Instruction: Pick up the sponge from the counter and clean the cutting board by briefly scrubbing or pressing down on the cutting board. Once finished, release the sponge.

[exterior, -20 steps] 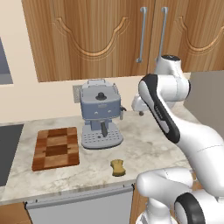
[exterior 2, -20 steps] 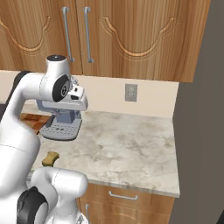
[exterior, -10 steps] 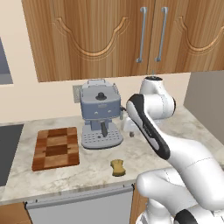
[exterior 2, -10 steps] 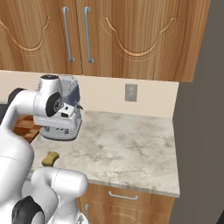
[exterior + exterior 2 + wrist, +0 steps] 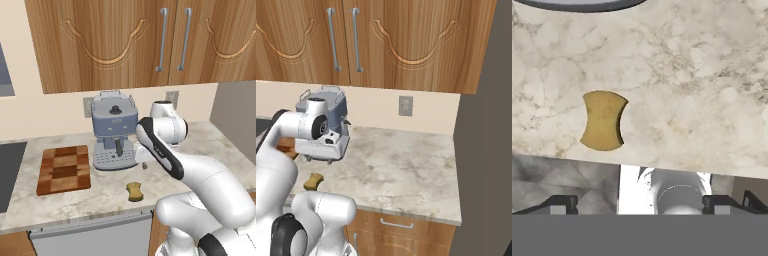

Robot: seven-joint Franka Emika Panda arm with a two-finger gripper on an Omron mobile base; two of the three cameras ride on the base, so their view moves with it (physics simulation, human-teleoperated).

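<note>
The sponge, a small tan-yellow block with pinched sides, lies on the marbled counter close to its front edge. It also shows in the right base view, where the sponge sits just behind my arm's lower links. In the hand view the sponge lies flat on the counter, left of centre. My gripper hangs above it, open, nothing between its fingers. The checkered wooden cutting board rests left of the coffee machine, well apart from the sponge.
A grey coffee machine stands at the back of the counter, just behind my hand. A dark cooktop lies at the far left. Wooden cabinets hang overhead. To the right, the counter runs bare toward a dark wall.
The arm has folded down and the hand has dropped from beside the coffee machine's top to low over the counter near the sponge. The jaws have widened slightly.
</note>
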